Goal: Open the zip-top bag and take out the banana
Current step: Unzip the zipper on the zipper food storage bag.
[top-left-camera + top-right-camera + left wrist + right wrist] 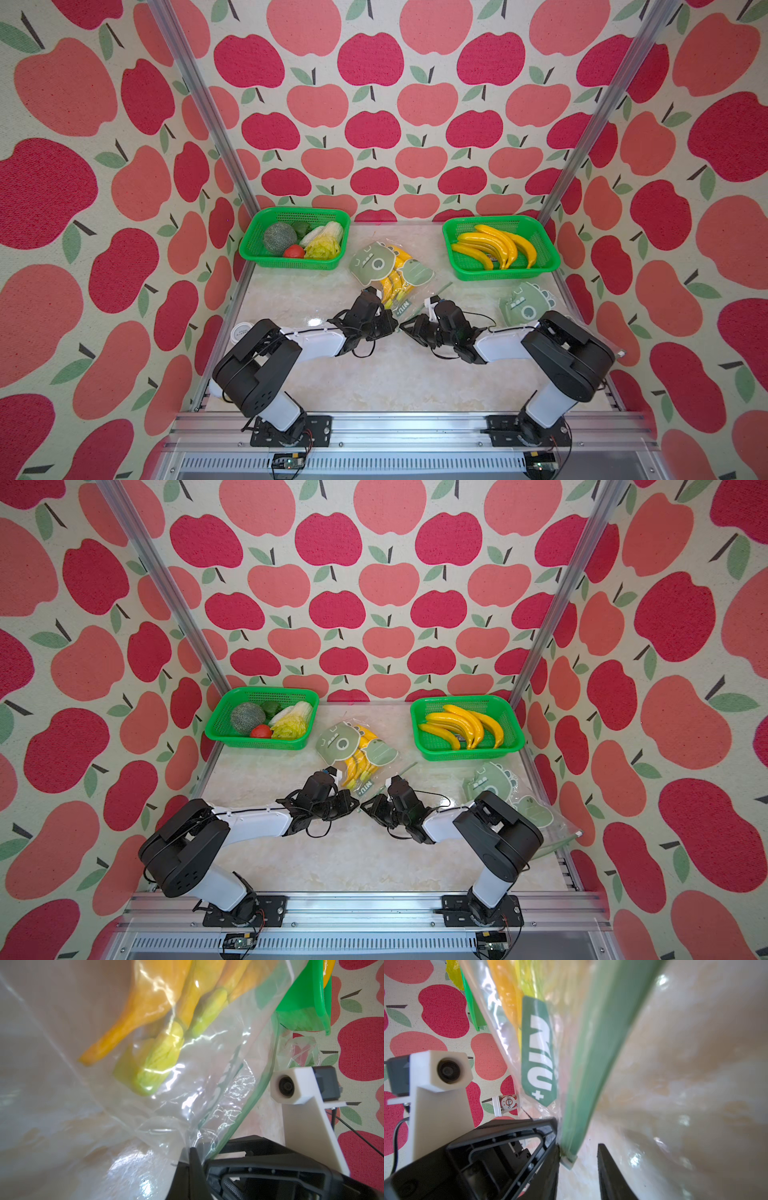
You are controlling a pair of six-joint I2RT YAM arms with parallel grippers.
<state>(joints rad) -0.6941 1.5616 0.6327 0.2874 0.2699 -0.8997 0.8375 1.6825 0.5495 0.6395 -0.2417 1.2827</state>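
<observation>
Overhead stereo pair, wrists near bag point(207, 1095)

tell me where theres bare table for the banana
Bare: the table strip along the front rail, and the patch before the vegetable basket. Crowded: centre, left gripper and right gripper at the zip-top bag; second bag on the right.

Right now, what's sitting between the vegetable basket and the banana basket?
The zip-top bag, bananas inside, lies between the vegetable basket and the banana basket; both top views show it.
</observation>
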